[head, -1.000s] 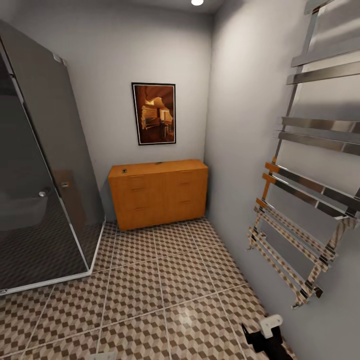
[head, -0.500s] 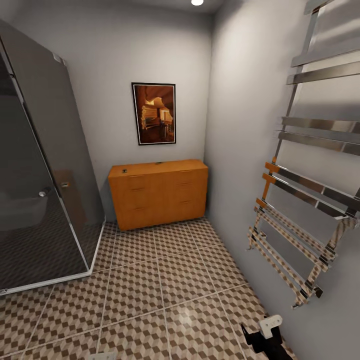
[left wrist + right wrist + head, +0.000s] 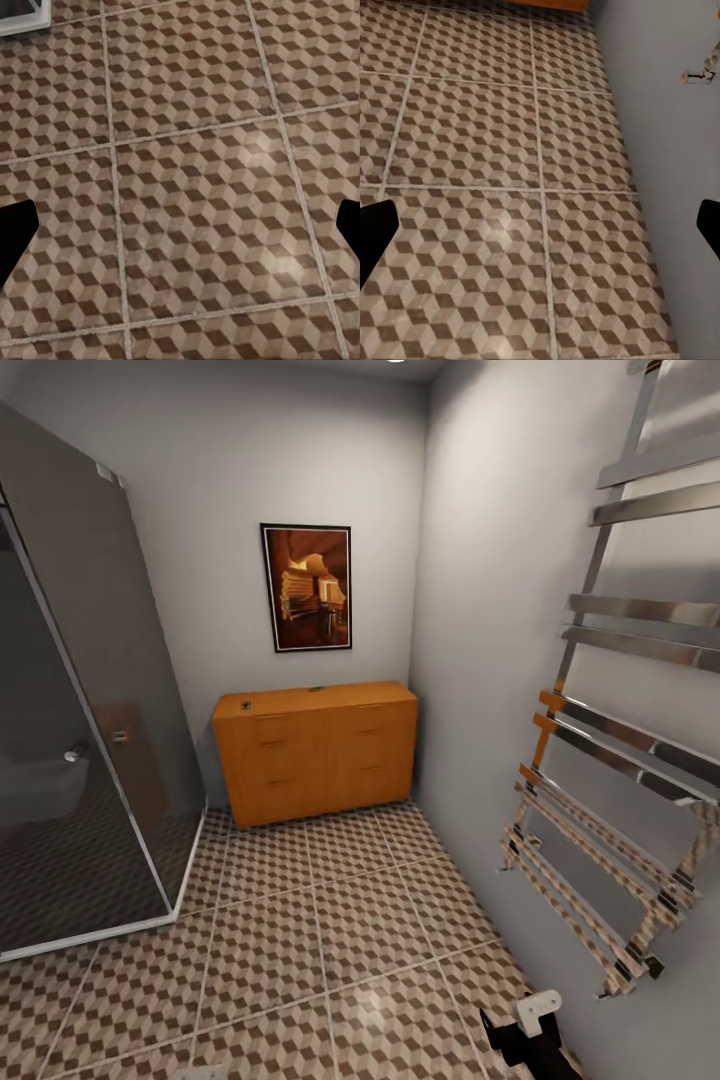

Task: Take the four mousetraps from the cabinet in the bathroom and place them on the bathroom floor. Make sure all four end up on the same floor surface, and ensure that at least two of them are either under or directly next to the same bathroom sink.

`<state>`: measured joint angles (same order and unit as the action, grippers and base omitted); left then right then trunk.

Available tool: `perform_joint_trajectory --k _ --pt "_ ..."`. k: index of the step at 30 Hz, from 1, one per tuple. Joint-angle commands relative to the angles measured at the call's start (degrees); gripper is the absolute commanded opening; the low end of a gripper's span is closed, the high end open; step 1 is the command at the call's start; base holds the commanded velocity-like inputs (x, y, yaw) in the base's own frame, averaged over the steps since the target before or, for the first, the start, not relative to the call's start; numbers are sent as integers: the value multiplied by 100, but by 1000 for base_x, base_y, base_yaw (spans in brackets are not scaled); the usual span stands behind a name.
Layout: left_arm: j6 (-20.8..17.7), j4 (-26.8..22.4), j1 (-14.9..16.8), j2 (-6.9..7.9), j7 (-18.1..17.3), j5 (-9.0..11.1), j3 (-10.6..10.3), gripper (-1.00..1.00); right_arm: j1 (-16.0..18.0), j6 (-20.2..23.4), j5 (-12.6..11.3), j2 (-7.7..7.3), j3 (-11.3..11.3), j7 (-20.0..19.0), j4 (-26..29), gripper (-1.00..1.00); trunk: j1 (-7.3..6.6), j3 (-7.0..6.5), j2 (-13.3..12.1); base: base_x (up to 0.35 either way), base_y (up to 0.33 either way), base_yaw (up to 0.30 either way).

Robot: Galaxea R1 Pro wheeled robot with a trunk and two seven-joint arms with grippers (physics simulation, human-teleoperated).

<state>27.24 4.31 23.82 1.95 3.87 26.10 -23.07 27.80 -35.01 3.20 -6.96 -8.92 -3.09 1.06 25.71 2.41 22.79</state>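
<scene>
1. Spanning beneath both claws: bathroom floor, cube-pattern tiles.
2. Cabinet well ahead of the claws against the far wall, drawers shut; two small dark items on top, too small to identify.
3. Left gripper fingers wide apart, empty.
4. Right gripper same, beside the grey wall.

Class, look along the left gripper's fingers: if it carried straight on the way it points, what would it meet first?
Most likely the bathroom floor: nothing lies between the open left gripper and those tiles, though the depth is unclear.
</scene>
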Motion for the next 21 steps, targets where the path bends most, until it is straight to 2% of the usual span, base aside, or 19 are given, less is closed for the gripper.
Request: perform_joint_trajectory --k 1,9,21 --pt "27 18 9 -3 17 17 -48 100 6 -16 31 -1 13 -5 -5 100 7 13 12 314 0 0" --pt "27 18 9 -2 17 17 -48 100 6 -14 31 1 13 8 -1 100 7 13 12 324 0 20" --pt "27 18 8 -9 20 17 -48 100 6 -8 31 2 13 18 -2 100 7 13 12 294 0 210"
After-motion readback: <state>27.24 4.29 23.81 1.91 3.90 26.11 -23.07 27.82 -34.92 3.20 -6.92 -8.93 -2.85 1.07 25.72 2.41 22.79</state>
